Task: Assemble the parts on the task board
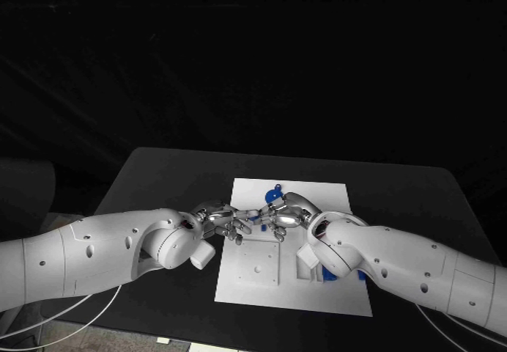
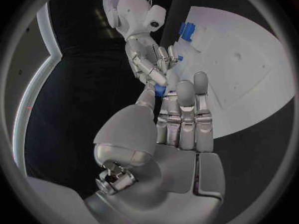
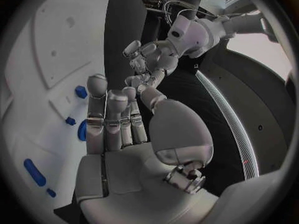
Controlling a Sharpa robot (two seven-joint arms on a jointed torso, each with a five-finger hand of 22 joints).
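Both hands meet fingertip to fingertip above the upper middle of the white task board (image 1: 253, 282). My left hand (image 1: 217, 218) pinches a small blue part (image 2: 160, 90) between its thumb and fingers. My right hand (image 1: 283, 217) reaches in from the other side, and its fingertips (image 2: 158, 78) touch the same part; whether they grip it is unclear. A blue part (image 1: 272, 196) stands on the board just beyond the hands. In the right wrist view, further blue parts (image 3: 81, 130) lie on the board beside my right hand (image 3: 115, 119), which faces the left hand (image 3: 144, 64).
Another blue part (image 1: 334, 275) peeks out under my right forearm at the board's right side. A raised white plate (image 1: 253, 265) with small holes sits on the board's near half. Black table (image 1: 158, 176) surrounds the board.
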